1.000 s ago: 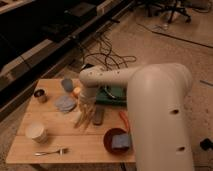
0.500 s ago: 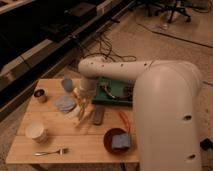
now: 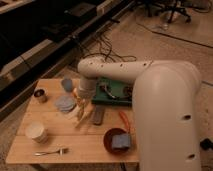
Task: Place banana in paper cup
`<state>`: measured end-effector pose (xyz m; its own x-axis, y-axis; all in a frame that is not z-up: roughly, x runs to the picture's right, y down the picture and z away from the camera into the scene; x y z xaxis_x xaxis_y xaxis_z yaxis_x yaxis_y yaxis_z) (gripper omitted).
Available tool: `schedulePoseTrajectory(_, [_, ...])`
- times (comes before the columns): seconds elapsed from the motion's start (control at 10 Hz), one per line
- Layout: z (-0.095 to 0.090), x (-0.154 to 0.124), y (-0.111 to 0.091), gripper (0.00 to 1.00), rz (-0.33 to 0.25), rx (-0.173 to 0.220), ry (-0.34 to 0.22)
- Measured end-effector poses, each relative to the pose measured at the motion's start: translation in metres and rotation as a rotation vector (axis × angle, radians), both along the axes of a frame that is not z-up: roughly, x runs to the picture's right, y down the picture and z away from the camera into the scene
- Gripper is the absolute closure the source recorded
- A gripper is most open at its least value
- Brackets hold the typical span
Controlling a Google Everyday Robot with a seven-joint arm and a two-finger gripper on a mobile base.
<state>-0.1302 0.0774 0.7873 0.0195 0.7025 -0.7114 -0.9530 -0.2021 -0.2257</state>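
Observation:
My gripper's fingers are a pale-yellow pair of thin strips above the wooden table [image 3: 80,142] near its middle. My gripper [image 3: 78,101] hangs down from the white arm, shut and well above the table; I cannot tell whether it holds the banana. The paper cup [image 3: 37,131], short and cream-white, stands upright near the table's front left, well apart from the gripper.
A small metal cup [image 3: 40,95] stands at the left. A blue-grey cup [image 3: 67,84] and disc [image 3: 64,103] sit behind my gripper. A dark grey bar [image 3: 98,115], orange stick [image 3: 125,121], green tray [image 3: 113,93], bowl with blue sponge [image 3: 118,141] and fork [image 3: 50,151] surround it.
The arm has lifted its wrist a little. The paper cup stays where it was.

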Motion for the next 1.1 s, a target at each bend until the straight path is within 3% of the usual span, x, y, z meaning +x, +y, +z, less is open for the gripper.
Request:
schedulePoseTrajectory(0.3, [0.0, -0.002, 0.001, 1.0, -0.001, -0.003, -0.01])
schedulePoseTrajectory(0.5, [-0.003, -0.013, -0.008, 1.0, 0.003, 0.005, -0.061])
schedulePoseTrajectory(0.8, [-0.005, -0.06, -0.038, 1.0, -0.033, 0.053, -0.125])
schedulePoseTrajectory(1.1, [-0.002, -0.115, -0.057, 1.0, -0.18, 0.145, -0.112])
